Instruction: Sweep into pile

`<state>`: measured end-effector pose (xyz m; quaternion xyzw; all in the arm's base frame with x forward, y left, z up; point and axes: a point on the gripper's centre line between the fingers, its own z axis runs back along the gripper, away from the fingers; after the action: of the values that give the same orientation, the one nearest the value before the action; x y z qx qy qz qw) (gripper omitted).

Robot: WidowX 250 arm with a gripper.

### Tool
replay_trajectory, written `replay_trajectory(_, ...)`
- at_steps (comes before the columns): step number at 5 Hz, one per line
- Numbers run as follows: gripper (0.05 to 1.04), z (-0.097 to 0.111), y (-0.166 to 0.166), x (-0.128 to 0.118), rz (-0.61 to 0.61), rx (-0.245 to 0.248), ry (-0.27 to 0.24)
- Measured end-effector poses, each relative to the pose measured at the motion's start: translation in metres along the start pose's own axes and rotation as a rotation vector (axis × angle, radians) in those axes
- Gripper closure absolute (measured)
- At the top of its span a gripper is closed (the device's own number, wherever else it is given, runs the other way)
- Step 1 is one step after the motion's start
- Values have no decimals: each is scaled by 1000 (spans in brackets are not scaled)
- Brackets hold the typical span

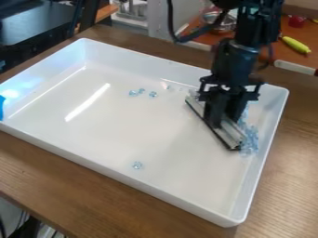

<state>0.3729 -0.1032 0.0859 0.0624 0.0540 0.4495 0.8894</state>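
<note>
Near the right end of the white tray (168, 135), the black gripper (222, 120) points down, shut on a sweeper (231, 135) with a pale body and a dark lower edge. The sweeper's blade lies slantwise, from the back left to the front right. Clear blue pieces are clustered (250, 139) on its right side, between it and the tray's right wall; the gripper hides part of that area. Several loose pieces (153, 94) rest near the back wall, left of the sweeper. One more loose piece (137, 165) lies toward the front wall.
Raised walls run around the tray, which stands on a brown wooden table (282, 186). A blue object (2, 108) shows at the tray's left end. Behind the table are a metal bowl (218, 21), a yellow-green toy (296, 44) and a red object (297, 21).
</note>
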Motion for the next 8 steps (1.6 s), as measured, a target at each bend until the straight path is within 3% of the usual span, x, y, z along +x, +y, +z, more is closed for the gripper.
replay_trajectory(1,714,2,-2,-1,-6,-15,13)
replay_trajectory(2,714,35,17,3,-17,-103,17)
replay_trajectory(3,714,61,56,17,-1,-162,32)
replay_trajectory(4,714,73,100,23,3,-191,49)
replay_trajectory(5,714,49,129,19,-21,-113,46)
replay_trajectory(6,714,8,154,20,-4,-27,9)
replay_trajectory(8,714,-21,163,28,12,7,-59)
